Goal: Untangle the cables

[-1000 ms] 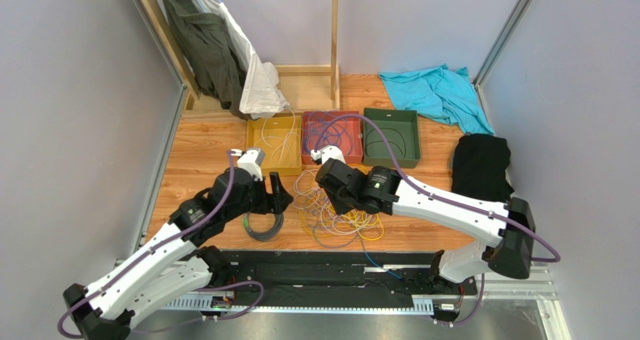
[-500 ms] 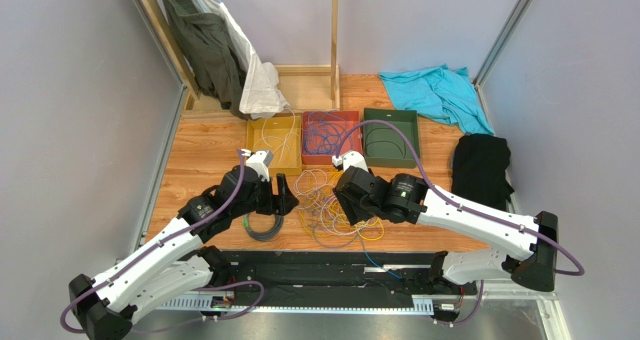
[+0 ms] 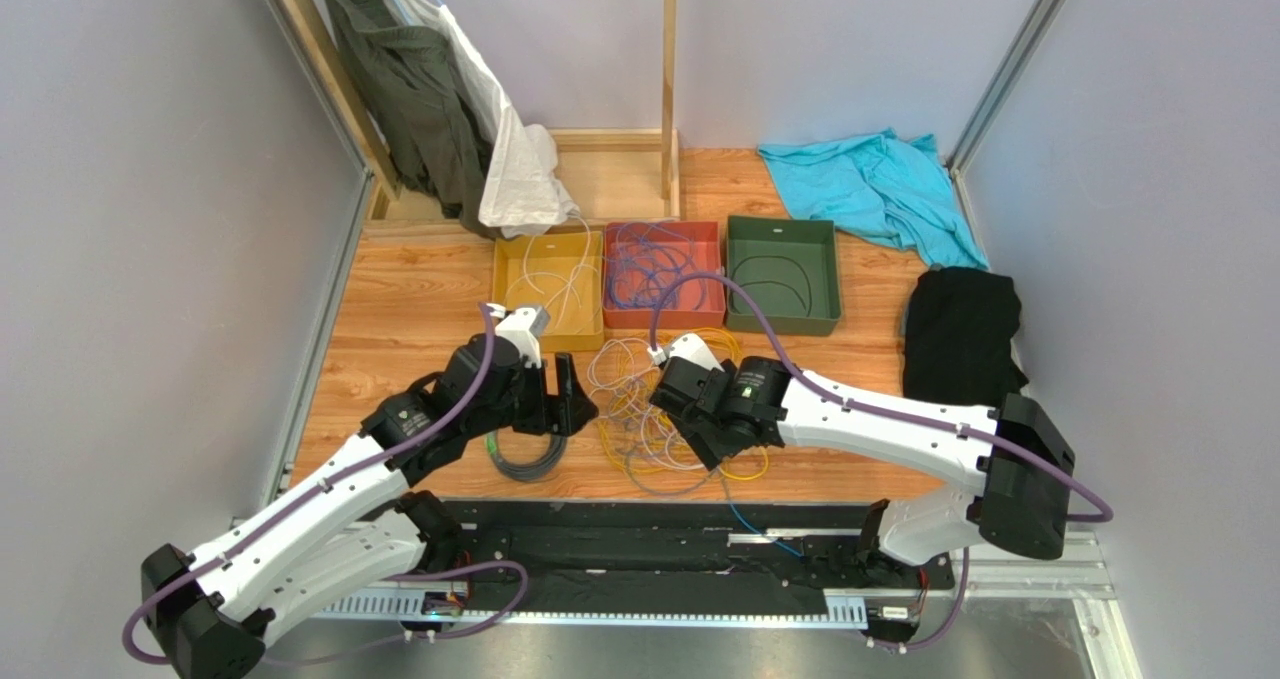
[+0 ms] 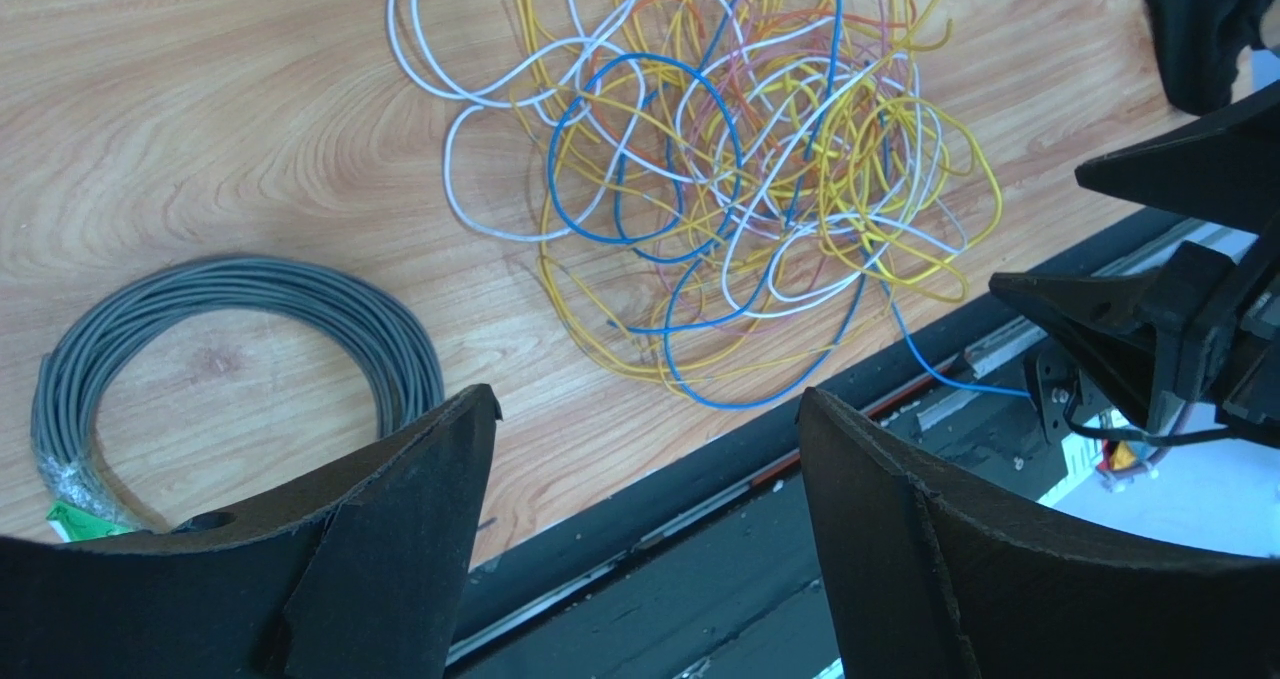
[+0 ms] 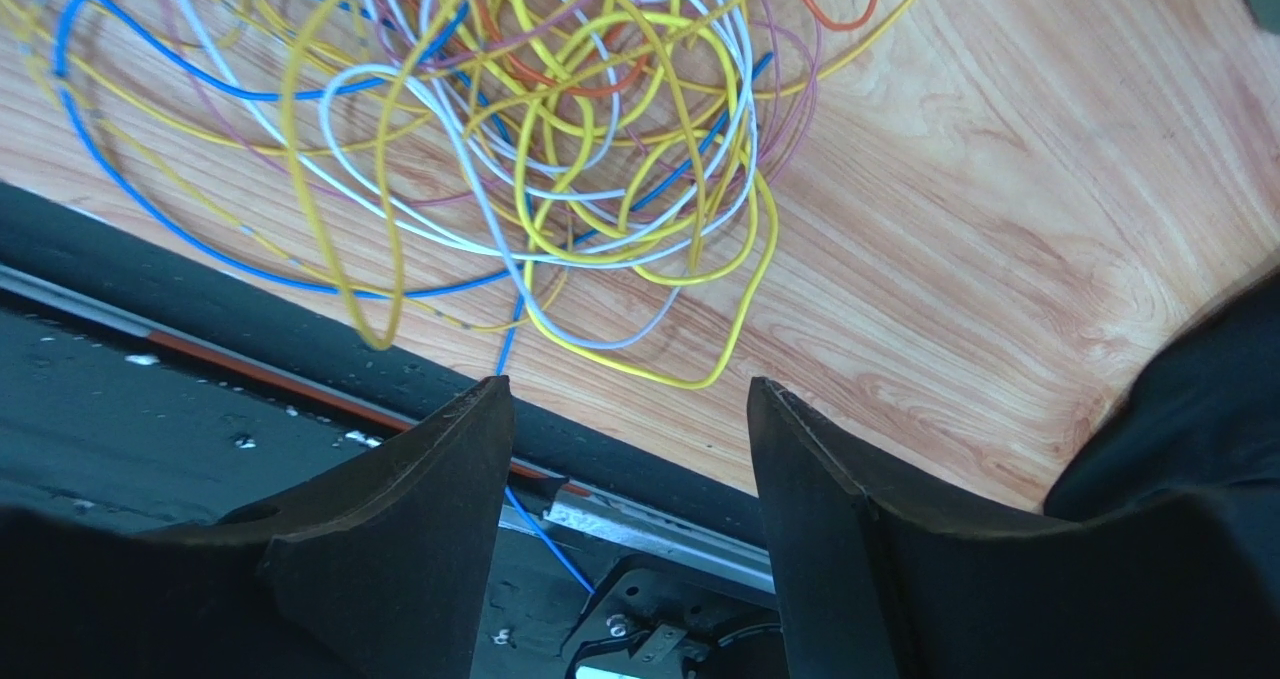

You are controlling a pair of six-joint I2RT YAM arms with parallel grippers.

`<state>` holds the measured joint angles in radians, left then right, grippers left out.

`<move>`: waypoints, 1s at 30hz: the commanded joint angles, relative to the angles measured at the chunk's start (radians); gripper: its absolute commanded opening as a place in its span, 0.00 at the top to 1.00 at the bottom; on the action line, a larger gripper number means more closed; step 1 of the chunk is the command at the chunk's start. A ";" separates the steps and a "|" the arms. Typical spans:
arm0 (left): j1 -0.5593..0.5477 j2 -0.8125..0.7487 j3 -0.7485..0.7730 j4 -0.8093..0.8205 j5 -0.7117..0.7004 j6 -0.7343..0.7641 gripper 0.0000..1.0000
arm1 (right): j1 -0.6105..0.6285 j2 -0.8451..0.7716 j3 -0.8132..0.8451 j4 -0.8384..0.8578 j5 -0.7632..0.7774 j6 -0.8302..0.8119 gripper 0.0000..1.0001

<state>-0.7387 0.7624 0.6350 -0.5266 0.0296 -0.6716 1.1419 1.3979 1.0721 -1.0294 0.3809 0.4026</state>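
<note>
The cables (image 3: 646,409) lie as a loose tangle of yellow, white, blue and purple wires on the wooden table, between my two arms. In the left wrist view the cables (image 4: 721,154) sit ahead of my left gripper (image 4: 646,417), which is open and holds nothing. My left gripper (image 3: 571,402) hovers at the tangle's left side. In the right wrist view the cables (image 5: 526,139) spread beyond my right gripper (image 5: 628,397), open and empty over the table's near edge. My right gripper (image 3: 703,442) is above the tangle's right part. One blue wire (image 5: 534,522) trails off the table edge.
A grey coil (image 4: 226,334) with a green tag lies left of the tangle. A yellow tray (image 3: 502,297), a red tray (image 3: 615,316) and a green tray (image 3: 781,324), each with wires inside, stand behind it. A black cloth (image 3: 962,334) lies right, a teal cloth (image 3: 872,184) at the back.
My right gripper was shut near the red tray; it has opened and drawn back toward the near edge, over the tangle. The left arm has shifted slightly right.
</note>
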 commanded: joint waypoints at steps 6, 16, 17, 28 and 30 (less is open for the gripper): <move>0.002 0.009 0.008 0.011 0.013 0.001 0.17 | -0.031 0.045 -0.029 0.089 -0.068 -0.054 0.39; 0.002 0.026 0.005 -0.001 0.004 -0.006 0.17 | -0.087 0.151 -0.050 0.180 -0.135 -0.096 0.60; 0.002 0.026 0.005 -0.003 0.003 -0.006 0.17 | -0.093 0.157 -0.058 0.190 -0.135 -0.094 0.62; 0.002 -0.011 0.034 -0.046 -0.027 0.003 0.18 | 0.053 -0.106 0.276 -0.072 -0.031 -0.073 1.00; 0.004 -0.044 0.032 -0.032 -0.060 0.007 0.18 | 0.116 -0.193 0.385 -0.115 -0.022 -0.088 1.00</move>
<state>-0.7387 0.7742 0.6323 -0.5655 0.0120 -0.6716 1.1370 1.4300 1.1999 -1.0359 0.2951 0.3271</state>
